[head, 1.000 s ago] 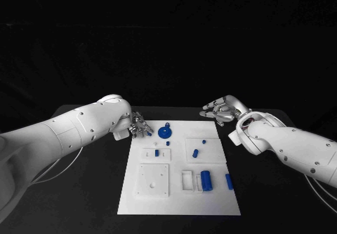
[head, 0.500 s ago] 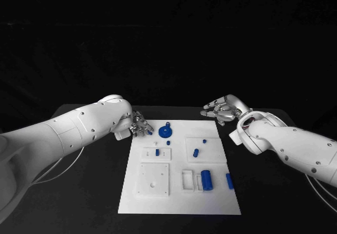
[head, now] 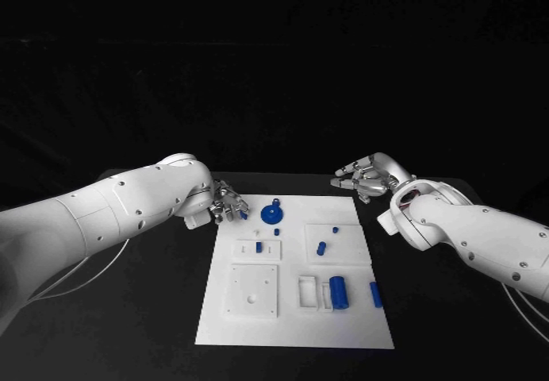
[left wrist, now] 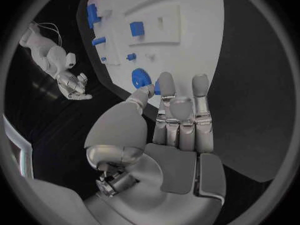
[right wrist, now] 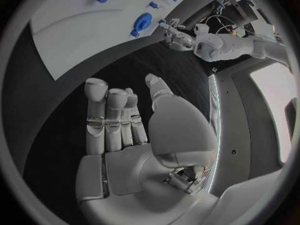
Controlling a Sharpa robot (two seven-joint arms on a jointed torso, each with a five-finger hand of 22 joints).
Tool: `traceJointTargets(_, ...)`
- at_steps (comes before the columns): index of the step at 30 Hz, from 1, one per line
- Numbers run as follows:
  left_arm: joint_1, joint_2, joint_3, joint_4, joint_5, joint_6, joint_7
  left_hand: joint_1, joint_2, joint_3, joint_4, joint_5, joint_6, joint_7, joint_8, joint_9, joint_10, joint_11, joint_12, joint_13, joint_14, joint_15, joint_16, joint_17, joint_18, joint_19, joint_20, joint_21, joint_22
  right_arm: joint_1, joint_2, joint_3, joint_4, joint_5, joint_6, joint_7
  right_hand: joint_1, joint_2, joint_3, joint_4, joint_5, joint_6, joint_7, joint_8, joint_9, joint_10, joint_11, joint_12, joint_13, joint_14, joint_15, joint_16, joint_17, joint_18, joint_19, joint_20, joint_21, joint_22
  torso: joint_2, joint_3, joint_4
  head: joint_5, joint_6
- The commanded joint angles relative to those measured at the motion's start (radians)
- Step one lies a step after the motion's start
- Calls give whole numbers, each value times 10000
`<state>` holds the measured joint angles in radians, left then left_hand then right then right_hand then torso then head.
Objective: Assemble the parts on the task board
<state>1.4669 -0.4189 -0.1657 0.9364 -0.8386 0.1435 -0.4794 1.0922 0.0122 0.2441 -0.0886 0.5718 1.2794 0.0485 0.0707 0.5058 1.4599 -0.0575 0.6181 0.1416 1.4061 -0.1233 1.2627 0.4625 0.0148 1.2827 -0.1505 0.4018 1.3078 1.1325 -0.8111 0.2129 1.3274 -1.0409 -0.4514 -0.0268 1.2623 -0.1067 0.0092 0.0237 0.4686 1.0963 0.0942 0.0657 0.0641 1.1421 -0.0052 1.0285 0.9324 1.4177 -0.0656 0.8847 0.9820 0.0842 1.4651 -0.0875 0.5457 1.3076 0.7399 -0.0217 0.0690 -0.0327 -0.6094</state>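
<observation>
Round blue part (head: 271, 213) lies on task board (head: 292, 317), far-left corner, just beside left hand (head: 227, 205) fingertips, toward board centre. Left hand released, empty. Right hand (head: 366, 180) released, empty, well apart beyond far-right corner. Left nearer.

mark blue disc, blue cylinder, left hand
blue disc (head: 271, 213), head view, its round face
blue cylinder (head: 338, 291), head view, mid-body
left hand (head: 224, 205), head view, fingers by the board's far-left corner

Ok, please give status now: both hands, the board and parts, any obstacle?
Left hand open, beside round blue part. Right hand open, off task board. Parts untouched. No obstacle seen.
</observation>
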Motion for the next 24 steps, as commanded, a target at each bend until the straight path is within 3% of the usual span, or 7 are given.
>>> traceJointTargets(1, 83, -278, -14, 567, 223, -343, -475, -88, 32, 1390, -1361, 34, 823, -678, -13, 53, 571, -256, 73, 14, 42, -130, 60, 33, -59, -67, -19, 64, 218, -2, -33, 5, 12, 25, 45, 56, -31, -28, 77, 0, 67, -56, -5, -36, -14, -14, 13, -5, 9, 45, -56, -16, 15, 202, 487, -16, 27, 601, -90, 21, 52, -9, -80)
traceJointTargets(4, 117, -588, -33, 1125, 161, -466, -592, -88, 20, 1394, -1367, 35, 830, -682, -14, 74, 571, -258, 90, 16, 41, -128, 70, 44, -54, -79, -17, 101, 217, -4, -57, 4, 16, 37, 45, 54, -36, -33, 75, -3, 93, -55, -6, -37, -15, -14, 12, -8, 7, 44, -57, -18, 14, 202, 485, -16, 16, 599, -125, 26, 84, -3, -121)
traceJointTargets(7, 137, -905, -58, 1719, 27, -674, -671, -79, 2, 1390, -1355, 29, 839, -682, -23, 81, 572, -257, 108, 17, 44, -121, 90, 65, -40, -98, -5, 158, 215, -13, -75, 4, 11, 67, 47, 56, -41, -31, 75, -2, 112, -55, -6, -37, -15, -8, 12, -2, 14, 47, -57, -14, 17, 200, 487, -17, 32, 603, -177, 6, 123, 16, -183)
traceJointTargets(12, 148, -1419, -180, 2695, -391, -1120, -737, -74, -18, 1388, -1351, 41, 852, -687, -24, 67, 571, -259, 116, 19, 51, -116, 102, 85, -29, -101, 3, 179, 212, -47, -93, 3, 26, 102, 63, 63, -57, -27, 77, 4, 158, -54, -9, -38, -15, 0, 8, 6, 22, 49, -59, -12, 19, 201, 488, -18, 32, 603, -218, -8, 158, 31, -217)
traceJointTargets(15, 150, -1638, -305, 3155, -674, -1406, -768, -72, -25, 1386, -1348, 45, 863, -688, -22, 61, 571, -259, 124, 22, 54, -115, 108, 95, -25, -101, 6, 187, 212, -79, -110, 3, 40, 117, 69, 67, -55, -27, 80, 3, 179, -54, -9, -37, -15, -6, 8, -1, 15, 51, -59, -6, 24, 200, 489, -19, 36, 604, -242, -13, 166, 14, -331)
traceJointTargets(20, 150, -1904, -576, 3783, -1052, -2088, -777, -58, -67, 1393, -1315, 83, 910, -697, -24, 10, 570, -264, 177, 42, 62, -109, 153, 142, 9, -98, 28, 248, 212, -141, -135, 3, 69, 127, 78, 74, -60, -22, 83, 6, 229, -56, -8, -38, -15, -3, 8, 2, 20, 52, -60, -7, 24, 200, 488, -20, 29, 602, -290, -21, 194, 45, -358)
traceJointTargets(24, 138, -2057, -689, 4160, -1288, -2702, -744, -22, -96, 1395, -1227, 44, 919, -697, -25, -48, 570, -259, 181, 40, 59, -103, 157, 113, 51, -104, 56, 309, 209, -175, -144, 3, 92, 129, 86, 78, -61, -24, 84, 4, 250, -59, -6, -38, -15, -1, 7, 4, 22, 54, -61, -4, 26, 199, 491, -21, 43, 605, -326, -23, 213, 58, -426)
